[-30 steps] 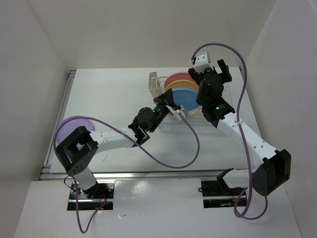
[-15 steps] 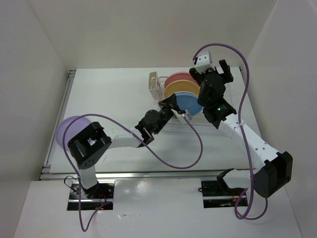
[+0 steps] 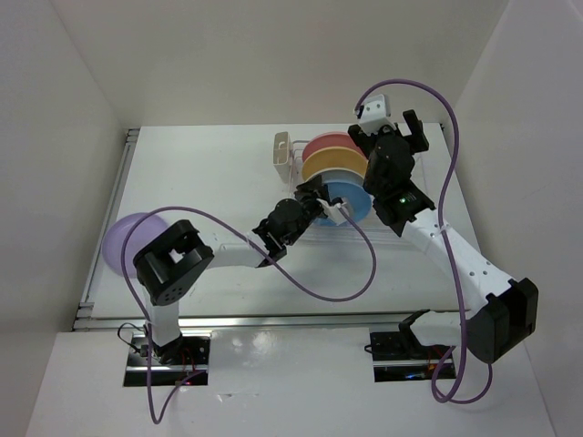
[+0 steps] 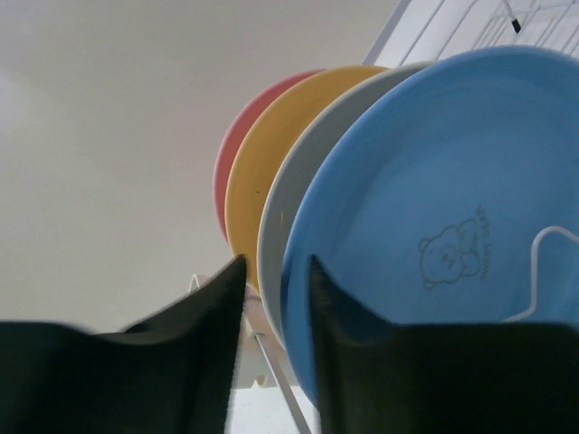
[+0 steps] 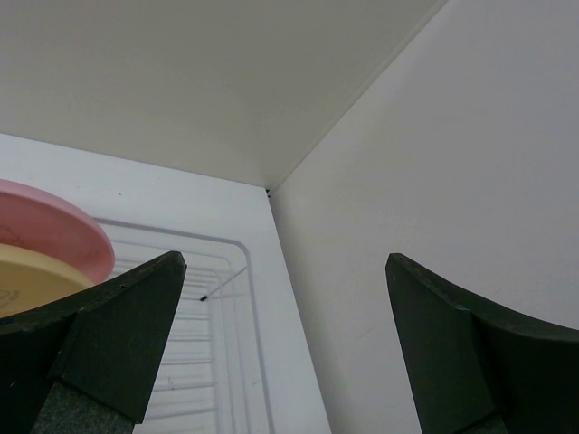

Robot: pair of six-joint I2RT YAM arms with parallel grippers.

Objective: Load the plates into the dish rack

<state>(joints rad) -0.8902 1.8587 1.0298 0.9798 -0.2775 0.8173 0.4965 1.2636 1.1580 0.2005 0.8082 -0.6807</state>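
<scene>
While four of the plates stand on edge in the dish rack [image 4: 425, 27], at about 2 o'clock from the middle of the table [image 3: 209, 173], the fifth lies apart from them. From 12 towards 6 o'clock the row runs pink plate [image 3: 323, 144], orange-yellow plate [image 3: 330, 165], cream plate [image 4: 312, 154], blue plate [image 3: 353, 193], each close behind the next. The blue one shows a small bear print on the face turned to the left wrist camera. The lavender plate [image 3: 123, 244] lies flat at the table's 9 o'clock edge, partly hidden by the left arm's elbow joint.

The left gripper [image 4: 276, 262] sits at the 10 o'clock side of the blue plate, its fingers only narrowly apart. The rims of the cream and blue plates show in that gap, but I cannot tell whether the fingers pinch either. The right gripper [image 5: 282, 262] hangs over the rack's 1 o'clock corner, spread wide and holding nothing.

A beige cutlery holder [image 3: 282, 153] sits at the rack's 10 o'clock end. A purple cable [image 3: 364, 273] loops from each arm.
</scene>
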